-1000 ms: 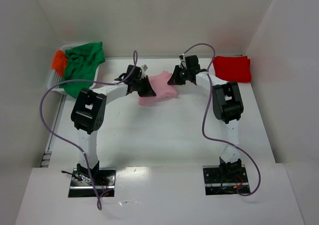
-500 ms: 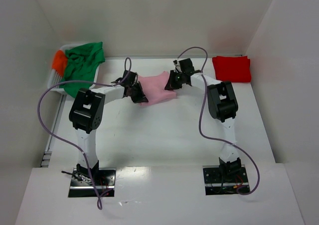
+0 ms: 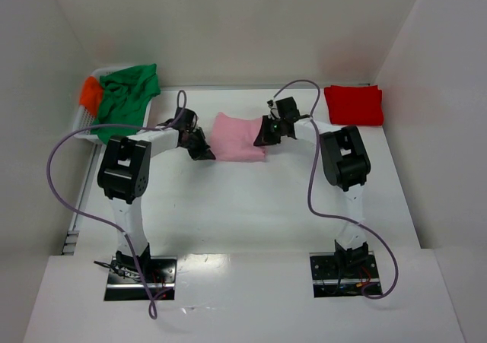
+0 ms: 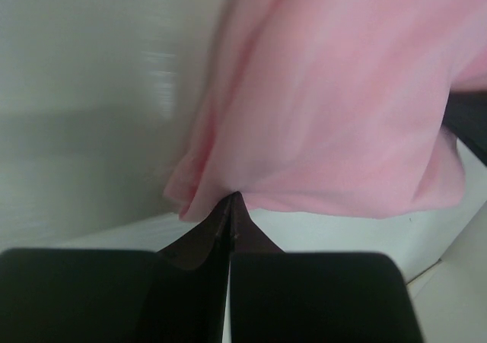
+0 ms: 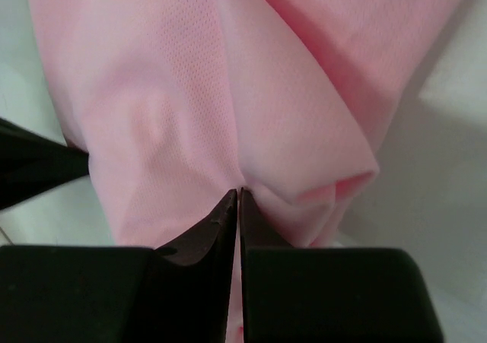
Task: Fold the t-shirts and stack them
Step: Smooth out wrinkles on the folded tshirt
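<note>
The light pink t-shirt [image 3: 237, 138] lies folded into a small rectangle at the middle back of the table. My left gripper [image 3: 203, 150] is at its left near corner, jaws shut with the tips pinching the hem [image 4: 230, 198]. On the right edge of that t-shirt my right gripper [image 3: 262, 138] is shut on a fold of the cloth [image 5: 238, 192]. The pink fabric [image 5: 190, 92] fills most of the right wrist view. A red t-shirt [image 3: 354, 104] lies folded flat at the back right. Green [image 3: 125, 100] and orange [image 3: 90, 92] t-shirts sit bunched at the back left.
A white basket [image 3: 82, 122] at the back left edge holds the green and orange cloth. White walls close in the table on the left, back and right. Purple cables loop from both arms over the table.
The left gripper has pulled left and nearer, stretching the crumpled pink t-shirt out into a flatter rectangle on the table. The right gripper has shifted slightly nearer with its edge.
</note>
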Robot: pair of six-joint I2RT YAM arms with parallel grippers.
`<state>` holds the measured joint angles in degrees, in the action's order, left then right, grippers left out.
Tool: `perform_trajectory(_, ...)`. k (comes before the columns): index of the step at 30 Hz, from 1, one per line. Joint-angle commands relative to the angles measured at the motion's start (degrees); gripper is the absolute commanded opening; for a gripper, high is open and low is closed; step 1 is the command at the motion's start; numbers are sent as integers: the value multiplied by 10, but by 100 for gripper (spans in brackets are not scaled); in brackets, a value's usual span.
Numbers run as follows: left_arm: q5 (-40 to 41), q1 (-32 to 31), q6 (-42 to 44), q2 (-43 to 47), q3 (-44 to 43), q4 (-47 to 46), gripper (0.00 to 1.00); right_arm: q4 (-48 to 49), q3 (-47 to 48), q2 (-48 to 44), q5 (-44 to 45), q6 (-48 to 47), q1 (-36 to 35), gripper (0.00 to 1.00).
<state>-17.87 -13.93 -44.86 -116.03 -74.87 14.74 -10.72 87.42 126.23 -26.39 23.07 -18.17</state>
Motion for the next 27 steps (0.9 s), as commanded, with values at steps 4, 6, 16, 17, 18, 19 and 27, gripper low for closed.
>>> perform_trajectory(4, 58, 61, 59, 14, 4, 85, 0, 2, -52, -68, 35, -2, -19, 9)
perform_trajectory(6, 64, 67, 67, 14, -4, 92, 0, 7, -66, -73, 35, -2, -19, 9)
perform_trajectory(16, -4, 67, 102, 33, -16, 107, 0, 20, -59, -77, 83, -3, -19, 9)
perform_trajectory(17, -12, 67, 113, 50, -16, 114, 1, 20, -54, -77, 83, -3, -19, 9)
perform_trajectory(18, -36, 67, 127, 59, -23, 114, 2, 20, -46, -77, 90, 3, -19, 9)
perform_trajectory(19, -51, 67, 132, 69, -32, 114, 2, 20, -46, -77, 90, 3, -19, 9)
perform_trajectory(27, -151, 22, 137, 108, -103, 76, 7, 47, -7, -119, 101, 29, 26, 10)
